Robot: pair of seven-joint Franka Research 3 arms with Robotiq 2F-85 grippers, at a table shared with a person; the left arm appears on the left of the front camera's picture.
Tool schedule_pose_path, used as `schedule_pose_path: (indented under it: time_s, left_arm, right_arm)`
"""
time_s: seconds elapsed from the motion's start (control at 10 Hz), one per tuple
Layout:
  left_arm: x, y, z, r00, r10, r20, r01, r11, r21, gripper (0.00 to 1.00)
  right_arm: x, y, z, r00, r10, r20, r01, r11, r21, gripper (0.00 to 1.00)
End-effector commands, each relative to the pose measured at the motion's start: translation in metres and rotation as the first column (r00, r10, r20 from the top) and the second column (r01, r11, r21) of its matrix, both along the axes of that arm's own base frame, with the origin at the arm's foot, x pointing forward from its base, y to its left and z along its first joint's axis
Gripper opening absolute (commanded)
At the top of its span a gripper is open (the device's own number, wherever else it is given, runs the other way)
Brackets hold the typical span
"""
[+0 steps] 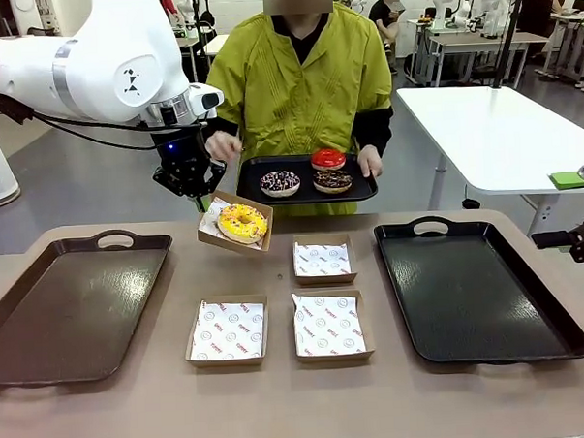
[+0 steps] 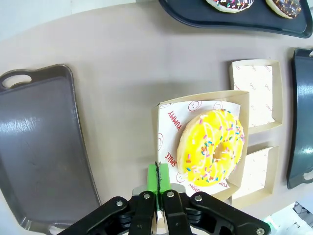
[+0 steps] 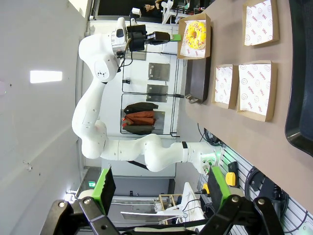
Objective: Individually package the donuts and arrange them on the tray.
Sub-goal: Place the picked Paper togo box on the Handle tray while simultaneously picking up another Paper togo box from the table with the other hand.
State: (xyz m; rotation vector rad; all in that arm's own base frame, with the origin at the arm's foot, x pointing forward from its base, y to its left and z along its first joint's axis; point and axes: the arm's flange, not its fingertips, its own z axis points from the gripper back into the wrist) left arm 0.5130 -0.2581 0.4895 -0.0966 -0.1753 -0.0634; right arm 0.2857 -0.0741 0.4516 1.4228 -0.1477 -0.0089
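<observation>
Left tool (image 2: 158, 177), clenched on one thin wall of the cardboard box (image 1: 225, 241), holds it tilted just right of the brown tray (image 1: 78, 306). The yellow-iced donut (image 1: 232, 222) inside could slide out if the tilt grows. Right tool (image 3: 161, 186) hangs released, well right of that tray.

White side table (image 1: 492, 133) far right (green slab (image 1: 571, 180) at near edge)

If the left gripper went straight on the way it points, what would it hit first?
Probably bare table, beside the brown tray. The left gripper, shut on the donut box rim, points down at it; height is hard to judge.
</observation>
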Motion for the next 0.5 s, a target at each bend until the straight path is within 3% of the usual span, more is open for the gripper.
schedule_pose_path:
  time_s: [0.0,0.4]
  left_arm:
    - [0.001,0.0018,0.0025,1.0,0.001,0.011,-0.001,1.0,0.001,0.0]
    - [0.001,0.0018,0.0025,1.0,0.001,0.011,-0.001,1.0,0.001,0.0]
  right_arm:
    - [0.0015,0.0003,0.0002,1.0,-0.001,0.008,0.001,1.0,0.017,1.0]
    - [0.0015,0.0003,0.0002,1.0,-0.001,0.008,0.001,1.0,0.017,1.0]
